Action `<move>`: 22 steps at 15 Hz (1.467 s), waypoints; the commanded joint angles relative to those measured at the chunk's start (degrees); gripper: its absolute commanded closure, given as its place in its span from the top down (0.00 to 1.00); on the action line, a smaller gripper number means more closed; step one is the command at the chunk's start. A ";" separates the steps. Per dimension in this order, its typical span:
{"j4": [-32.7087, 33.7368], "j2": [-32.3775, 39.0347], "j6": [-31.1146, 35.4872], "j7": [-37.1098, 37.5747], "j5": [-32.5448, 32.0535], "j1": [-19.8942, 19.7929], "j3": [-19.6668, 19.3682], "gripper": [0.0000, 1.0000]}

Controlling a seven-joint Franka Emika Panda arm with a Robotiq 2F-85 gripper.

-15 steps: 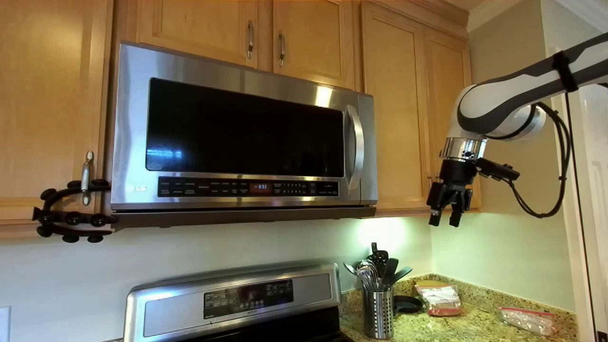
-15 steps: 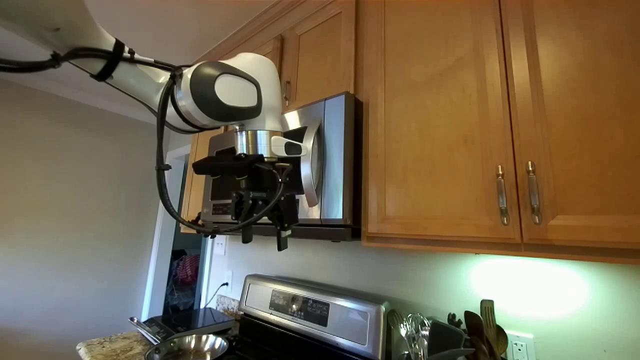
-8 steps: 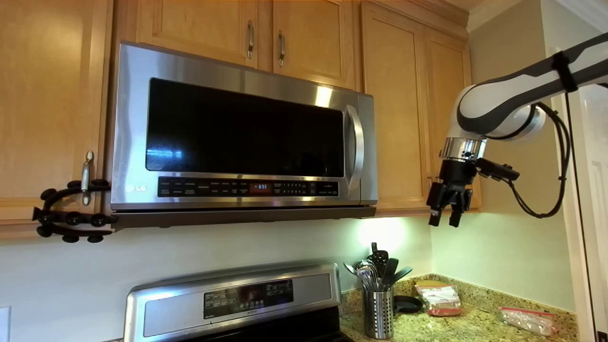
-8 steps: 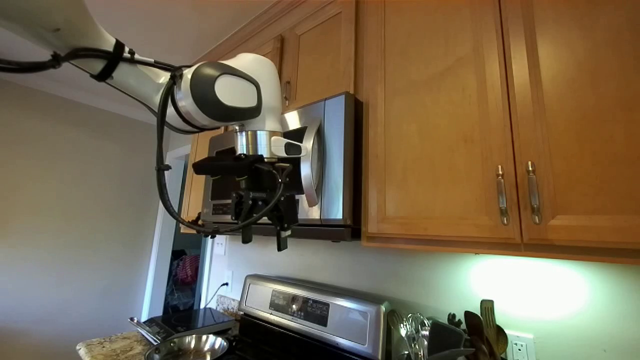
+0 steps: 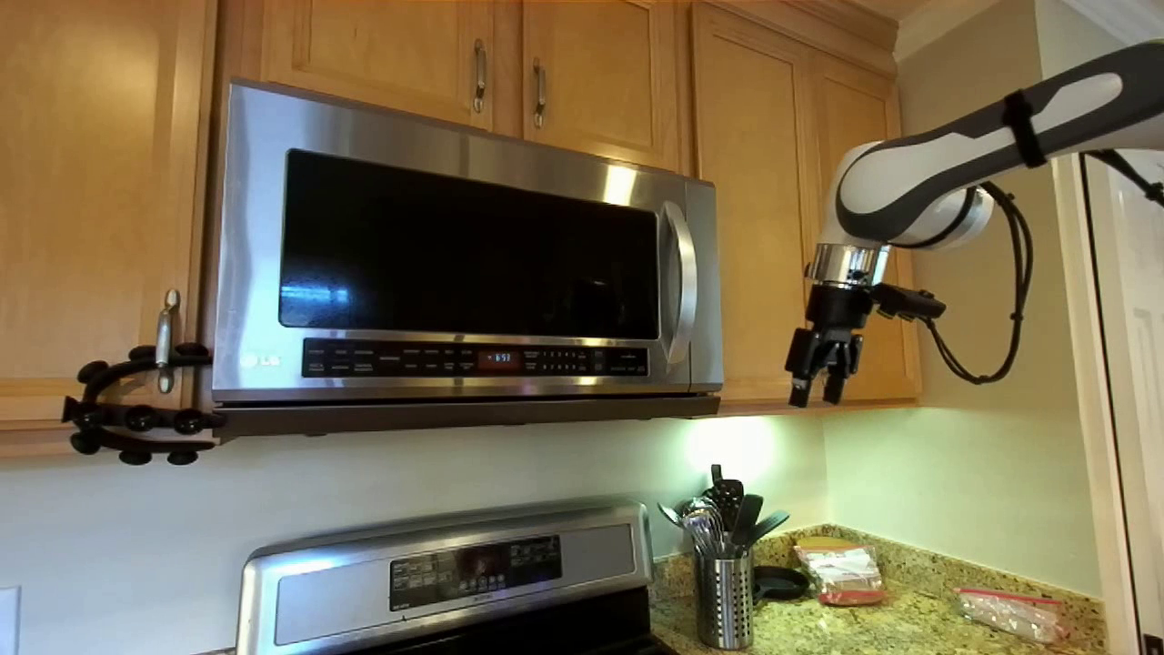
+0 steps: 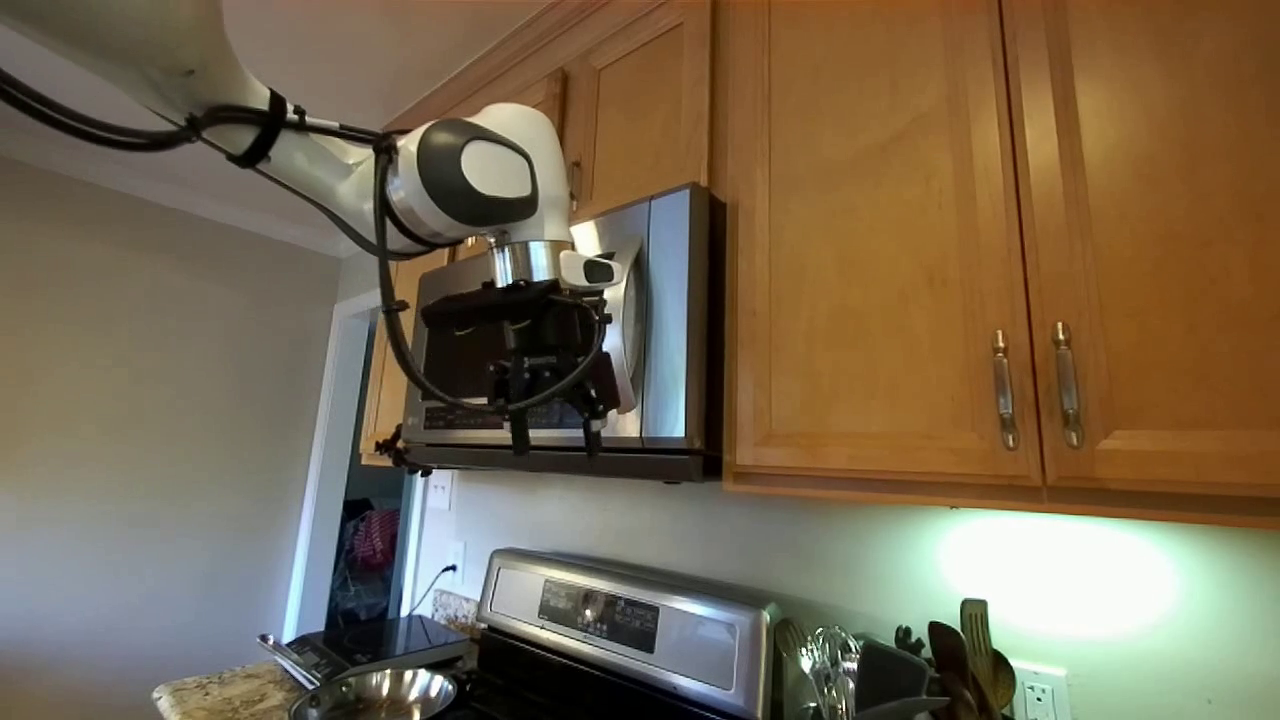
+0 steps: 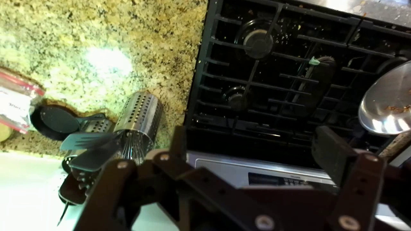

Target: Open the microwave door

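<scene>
The microwave hangs under the wooden cabinets, and its side also shows in an exterior view. The microwave door is shut, with a dark glass window, a button strip along its lower edge and a curved vertical steel handle at its right end. The handle also shows in an exterior view. My gripper points down, fingers apart and empty, in both exterior views. Its fingertips hang near the height of the microwave's bottom edge, apart from the handle. The wrist view shows the open fingers, not the door.
Below are the stove and a steel utensil holder on the granite counter. A pan sits on the stove. Wooden cabinets flank the microwave. A black bendable tripod hangs from the left cabinet handle.
My arm and gripper have risen and moved leftward in one exterior picture and rightward in its counterpart, nearer the microwave. The door has not moved, and the fingers stay apart.
</scene>
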 commanded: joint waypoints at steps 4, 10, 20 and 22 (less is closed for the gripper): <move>11.48 7.89 2.44 -0.58 -5.16 1.42 4.78 1.00; 11.60 10.22 16.07 5.56 -12.00 0.34 8.49 1.00; 10.74 11.39 34.23 23.95 -24.10 -3.53 11.92 1.00; 10.76 11.71 36.20 25.70 -24.31 -4.14 12.00 0.96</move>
